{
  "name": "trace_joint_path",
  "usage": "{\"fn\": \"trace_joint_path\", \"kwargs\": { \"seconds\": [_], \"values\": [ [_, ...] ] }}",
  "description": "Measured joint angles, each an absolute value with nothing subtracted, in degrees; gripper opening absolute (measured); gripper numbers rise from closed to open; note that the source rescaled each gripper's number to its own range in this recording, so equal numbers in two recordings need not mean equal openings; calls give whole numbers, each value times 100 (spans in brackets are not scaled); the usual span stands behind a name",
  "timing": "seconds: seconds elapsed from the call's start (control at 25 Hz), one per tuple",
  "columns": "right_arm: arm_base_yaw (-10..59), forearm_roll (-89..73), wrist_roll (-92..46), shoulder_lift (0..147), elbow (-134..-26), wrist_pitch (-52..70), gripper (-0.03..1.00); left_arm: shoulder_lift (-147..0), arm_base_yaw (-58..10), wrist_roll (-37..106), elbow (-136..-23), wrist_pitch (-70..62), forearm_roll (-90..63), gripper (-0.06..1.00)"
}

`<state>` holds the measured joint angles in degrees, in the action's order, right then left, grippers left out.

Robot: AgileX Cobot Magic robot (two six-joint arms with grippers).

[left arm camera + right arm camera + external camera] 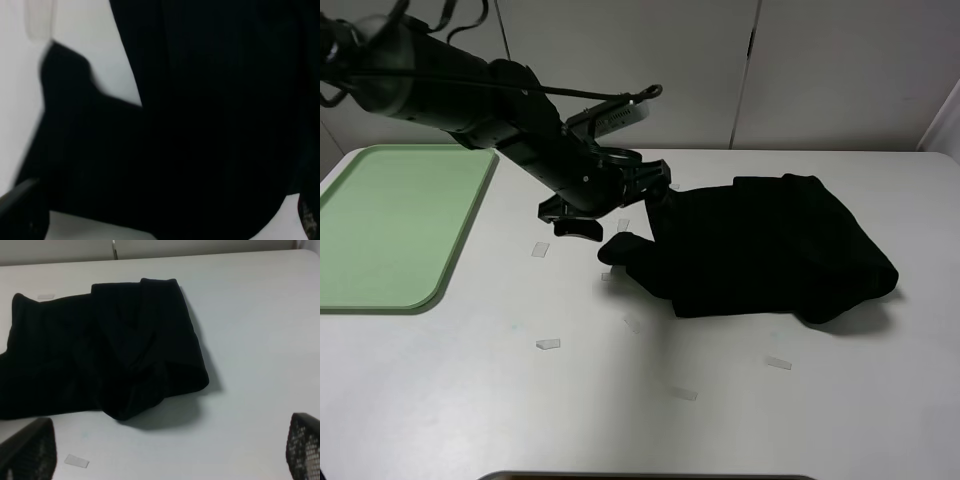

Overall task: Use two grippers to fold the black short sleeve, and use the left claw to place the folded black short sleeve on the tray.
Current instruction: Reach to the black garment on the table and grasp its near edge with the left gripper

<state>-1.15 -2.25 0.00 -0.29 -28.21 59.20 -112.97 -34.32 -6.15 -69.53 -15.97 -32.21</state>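
The black short sleeve [770,250] lies folded into a bundle on the white table, right of centre, with one sleeve [623,248] sticking out to the left. My left gripper [655,195] reaches across to the garment's upper left edge. In the left wrist view black cloth [200,100] fills the frame and the left gripper [160,220] has its fingers wide apart at the edges, so it is open over the cloth. My right gripper [165,455] is open and empty, held back from the garment [110,345]; it is out of the exterior view. The green tray [390,220] sits at the far left.
Small clear tape marks [548,344] lie scattered on the table [640,420], and one shows in the right wrist view [76,460]. A white panelled wall stands behind the table. The left arm [470,90] spans from the upper left toward the middle.
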Motion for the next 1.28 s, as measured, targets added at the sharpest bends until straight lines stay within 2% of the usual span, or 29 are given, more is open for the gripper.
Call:
{"fn": "trace_joint_path", "kwargs": {
  "seconds": [0.6,1.08,1.28],
  "values": [
    [-115,-225,0,-29,-2821,5920,100,-11945,-3579,-1172,-7056,-1171,-3183,100],
    [-115,-225,0,-29,-2821,5920,100,-12875,-3768,-1178,-8294,-990,-3169,100],
    [-115,-225,0,-29,-2821,5920,100,-13010,-3935,-1172,-8435,-856,-3123,100]
  ]
}}
